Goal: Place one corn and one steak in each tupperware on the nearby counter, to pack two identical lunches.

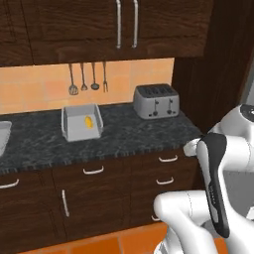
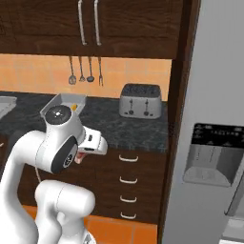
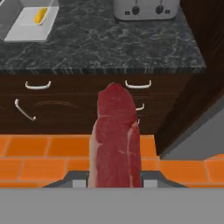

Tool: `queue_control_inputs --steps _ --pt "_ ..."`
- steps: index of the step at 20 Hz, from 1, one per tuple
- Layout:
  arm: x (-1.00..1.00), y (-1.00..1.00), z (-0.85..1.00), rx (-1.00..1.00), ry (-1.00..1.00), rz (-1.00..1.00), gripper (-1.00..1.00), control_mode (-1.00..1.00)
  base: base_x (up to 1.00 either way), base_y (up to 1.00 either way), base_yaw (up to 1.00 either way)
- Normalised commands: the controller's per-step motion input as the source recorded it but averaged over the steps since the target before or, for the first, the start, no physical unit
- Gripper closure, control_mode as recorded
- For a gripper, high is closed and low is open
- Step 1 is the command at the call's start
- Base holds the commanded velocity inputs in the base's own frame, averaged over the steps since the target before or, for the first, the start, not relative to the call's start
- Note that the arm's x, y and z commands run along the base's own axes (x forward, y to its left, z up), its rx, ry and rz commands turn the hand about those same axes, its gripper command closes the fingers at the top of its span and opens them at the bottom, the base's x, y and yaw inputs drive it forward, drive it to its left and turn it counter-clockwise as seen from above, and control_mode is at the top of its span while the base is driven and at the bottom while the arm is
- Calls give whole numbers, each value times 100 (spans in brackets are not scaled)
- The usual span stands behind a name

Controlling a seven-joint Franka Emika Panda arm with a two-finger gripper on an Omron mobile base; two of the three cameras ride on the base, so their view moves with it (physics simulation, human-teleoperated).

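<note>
A red steak (image 3: 116,140) with pale streaks stands up between the fingers of my gripper (image 3: 114,180), which is shut on it, over the orange floor in front of the cabinets. From the right base camera a bit of red steak (image 2: 80,157) shows under the hand. One tupperware (image 1: 74,130) rests on the black counter (image 1: 129,136), left of the toaster, with one yellow corn (image 1: 89,122) inside. In the hand view that tupperware (image 3: 26,31) and corn (image 3: 40,15) lie far up and to the left of the steak. My arm partly hides the tupperware (image 2: 66,99) in the right base view.
A silver toaster (image 1: 156,101) stands at the counter's right end, next to a tall dark panel. A grey fridge (image 2: 214,143) with a dispenser fills the right. Utensils (image 1: 88,79) hang on the tiled wall. A pale grey rimmed shape (image 1: 2,136) is cut by the left edge.
</note>
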Motion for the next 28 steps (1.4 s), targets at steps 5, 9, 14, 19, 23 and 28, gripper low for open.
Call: queue_control_inputs --steps 5,9,14,19,23,28 --pt "0 0 0 0 0 0 100 100 47 93 0" --pt "0 0 0 0 0 0 100 100 77 73 0" --pt "0 0 0 0 0 0 100 100 48 56 0" --pt "0 0 0 0 0 0 100 100 51 43 0" --pt "0 0 0 0 0 0 100 100 62 28 0" --pt "15 12 -3 0 0 0 100 -100 31 17 0"
